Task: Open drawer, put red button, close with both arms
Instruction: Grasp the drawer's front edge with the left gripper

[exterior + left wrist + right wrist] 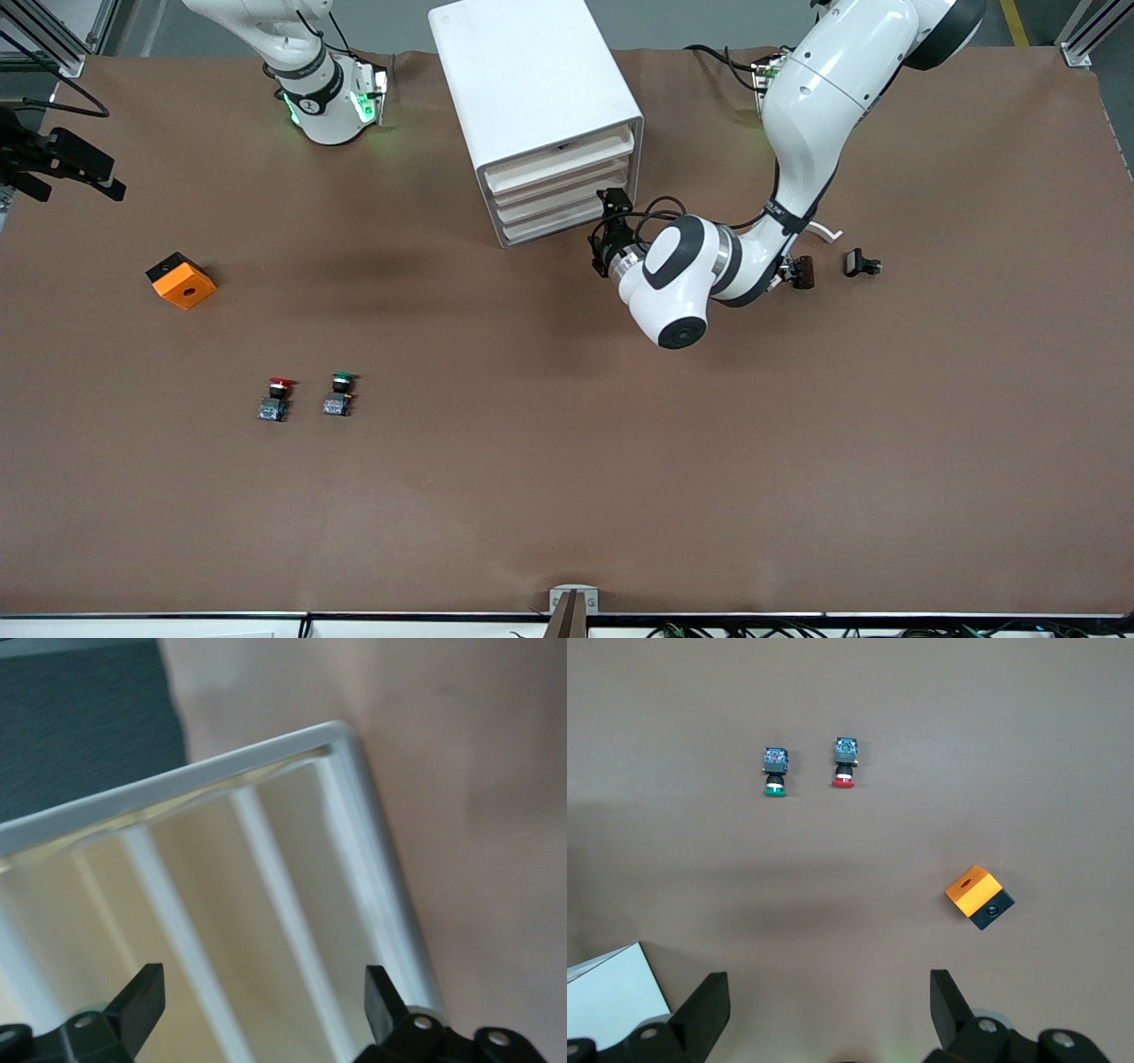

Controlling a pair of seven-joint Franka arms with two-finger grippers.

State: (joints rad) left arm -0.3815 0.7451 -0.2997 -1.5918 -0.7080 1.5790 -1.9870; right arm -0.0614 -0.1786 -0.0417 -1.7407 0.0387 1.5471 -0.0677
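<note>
Left end effector (609, 232) open, level with the white cabinet's (532, 89) drawer (567, 188) fronts, all drawers shut. Right end effector (828, 1010) open, arm waiting up high over the tabletop (620, 461). Red button (277, 398) on tabletop beside the green-capped button (338, 394), near the orange box (181, 281).

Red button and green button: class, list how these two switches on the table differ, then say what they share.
The red button has a red cap; the green button has a green one. The red button lies nearer the right arm's end of the table, toward the orange box; the green button lies beside it, toward the cabinet. Both share a dark body and lie alike.
</note>
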